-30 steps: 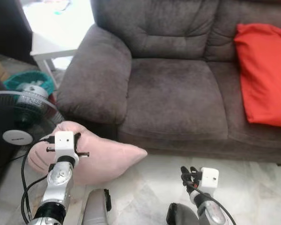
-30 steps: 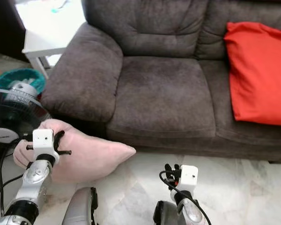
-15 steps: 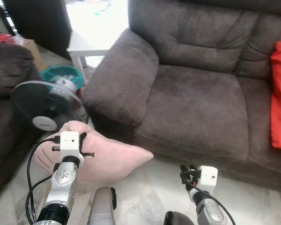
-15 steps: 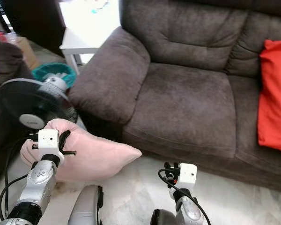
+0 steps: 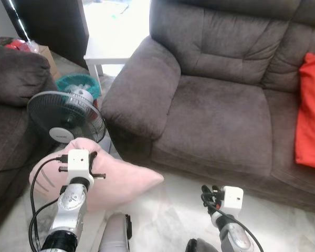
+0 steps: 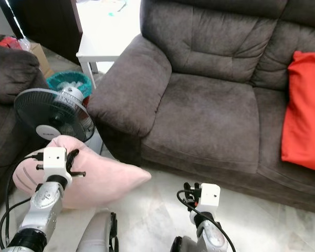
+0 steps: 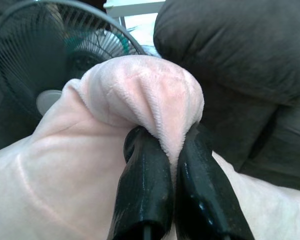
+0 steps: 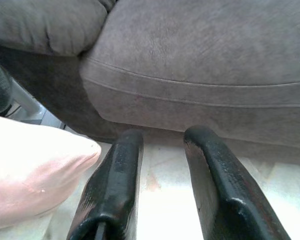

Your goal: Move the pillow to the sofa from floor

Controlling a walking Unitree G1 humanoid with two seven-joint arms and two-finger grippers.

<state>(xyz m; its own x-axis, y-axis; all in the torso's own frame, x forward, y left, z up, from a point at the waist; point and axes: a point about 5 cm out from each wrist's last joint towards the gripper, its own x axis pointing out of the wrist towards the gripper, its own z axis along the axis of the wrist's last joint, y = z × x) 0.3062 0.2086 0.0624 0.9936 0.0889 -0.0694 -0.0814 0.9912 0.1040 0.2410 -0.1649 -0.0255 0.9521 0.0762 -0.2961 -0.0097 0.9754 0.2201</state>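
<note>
1. Sofa (image 5: 215, 105) is sitting ahead, its armrest (image 5: 142, 86) on the left.
2. Cushion (image 5: 311, 113) is leaning on the sofa's right seat.
3. Pillow (image 5: 107, 178) is sitting low, before the armrest.
4. Fan (image 5: 68, 118) is standing just behind the pillow, left of the armrest.
5. Basket (image 5: 76, 84) and side table (image 5: 113, 50) are sitting behind the fan.
6. Second sofa (image 5: 10, 105) is standing at far left.

We're looking at pale marble floor (image 5: 168, 210), a black standing fan (image 5: 68, 116) on the left, a white side table (image 5: 107, 52) in bright light behind it, and a teal basket (image 5: 79, 84) between them.
</note>
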